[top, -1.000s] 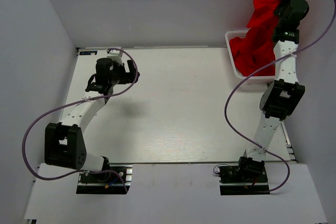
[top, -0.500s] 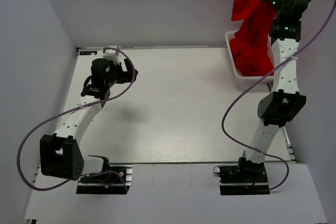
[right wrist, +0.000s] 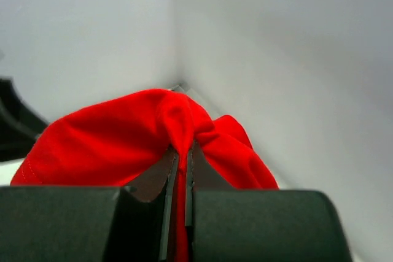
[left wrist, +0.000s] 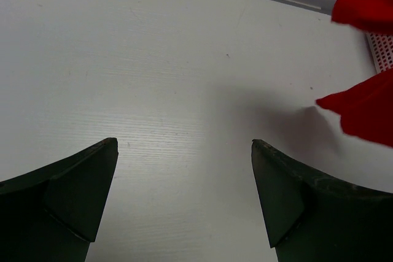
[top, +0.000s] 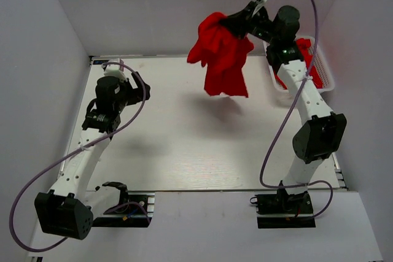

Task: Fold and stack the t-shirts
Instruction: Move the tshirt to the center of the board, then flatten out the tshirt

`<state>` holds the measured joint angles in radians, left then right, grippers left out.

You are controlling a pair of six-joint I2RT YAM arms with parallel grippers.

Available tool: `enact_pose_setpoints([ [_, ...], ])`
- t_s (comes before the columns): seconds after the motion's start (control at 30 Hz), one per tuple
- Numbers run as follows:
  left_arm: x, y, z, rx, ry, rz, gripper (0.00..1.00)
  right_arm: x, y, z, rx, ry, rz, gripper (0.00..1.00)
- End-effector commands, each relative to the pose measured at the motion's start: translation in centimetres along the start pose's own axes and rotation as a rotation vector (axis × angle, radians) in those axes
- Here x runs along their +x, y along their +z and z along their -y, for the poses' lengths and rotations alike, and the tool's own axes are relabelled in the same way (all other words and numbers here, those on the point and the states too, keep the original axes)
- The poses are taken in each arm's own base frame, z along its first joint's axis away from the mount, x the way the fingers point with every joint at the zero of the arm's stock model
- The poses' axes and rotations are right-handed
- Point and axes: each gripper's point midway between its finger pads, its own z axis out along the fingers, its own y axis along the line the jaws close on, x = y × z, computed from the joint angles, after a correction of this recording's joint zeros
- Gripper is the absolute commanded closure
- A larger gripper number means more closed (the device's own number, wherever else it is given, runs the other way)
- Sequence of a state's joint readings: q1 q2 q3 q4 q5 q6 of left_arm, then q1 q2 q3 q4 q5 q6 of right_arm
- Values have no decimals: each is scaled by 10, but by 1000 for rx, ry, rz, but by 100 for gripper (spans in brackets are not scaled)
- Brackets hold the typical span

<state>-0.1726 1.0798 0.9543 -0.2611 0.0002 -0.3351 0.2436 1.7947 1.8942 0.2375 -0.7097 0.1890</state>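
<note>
Left arm stretched up left of frame, black two-finger left gripper with jaws wide apart. Right arm raised toward upper centre, black two-finger right gripper pinching bright red cloth t-shirt.

The whole counter is taken in from above and behind, facing down. The left wrist view is set low over the counter and aimed past the left end effector toward the far right side. The right wrist view is held close behind the right end effector, facing a wall corner. The hanging t-shirt is shared by all three views.
</note>
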Motion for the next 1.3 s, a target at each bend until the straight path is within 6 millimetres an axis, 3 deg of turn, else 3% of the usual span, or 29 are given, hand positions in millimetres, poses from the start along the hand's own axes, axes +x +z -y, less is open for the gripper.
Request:
enact_pose_setpoints([
  [0.0,9,-18,-21,-129,-65,-19,0,-22,-1,-43,-99,-47,90,100],
  [0.03,14,-22,-25,-154,-82,-35,0,18,0,-38,-69,29,40,100],
  [0.1,14,-27,-30,-182,-80,-36,0,35,3,-48,-81,40,31,100],
  [0.13,16,-28,-32,-191,-89,-31,0,78,-1,-46,-53,109,-37,100],
  [0.2,24,-27,-33,-189,-88,-51,0,110,-4,-46,-33,158,-77,100],
  [0.27,36,-25,-32,-166,-78,-78,0,185,-25,-50,2,263,-186,100],
  [0.3,38,-21,-28,-146,-79,-89,0,223,-37,-52,26,315,-247,95],
  [0.37,51,-13,-28,-129,-66,-129,0,272,-59,-59,66,368,-356,65],
  [0.4,54,-10,-21,-90,-70,-144,0,281,-63,-60,80,380,-381,28],
  [0.43,57,-5,-16,-56,-62,-149,0,293,-71,-61,93,385,-430,10],
  [0.47,65,0,-10,-20,-45,-169,0,303,-79,-58,131,388,-475,10],
  [0.6,83,21,11,119,-49,-245,0,293,-94,-53,211,337,-494,10],
  [0.63,82,26,14,135,-40,-248,0,278,-98,-54,236,311,-467,10],
  [0.7,92,42,20,176,-36,-290,0,275,-110,-46,321,300,-474,10],
  [0.73,86,50,24,191,-36,-283,0,260,-115,-48,337,281,-450,10],
  [0.8,99,68,29,214,-31,-338,0,266,-132,-42,440,296,-489,10],
  [0.83,89,77,32,223,-19,-317,0,259,-137,-40,469,288,-480,10],
  [0.97,100,117,39,232,4,-381,0,261,-176,-26,704,321,-527,10],
  [1.0,93,126,48,245,11,-381,0,261,-191,-15,811,305,-528,10],
  [1.03,115,140,49,238,11,-440,0,260,-196,-12,843,310,-522,10],
  [1.07,120,147,54,254,27,-462,0,255,-205,-8,899,302,-506,10],
  [1.1,113,155,63,267,42,-459,0,253,-211,-3,954,317,-484,10],
  [1.17,137,173,70,268,65,-509,0,247,-220,1,1005,311,-462,10],
  [1.2,132,182,76,262,75,-500,0,247,-225,4,1036,319,-450,10],
  [1.27,144,194,83,257,121,-530,0,246,-229,5,1052,318,-447,10],
])
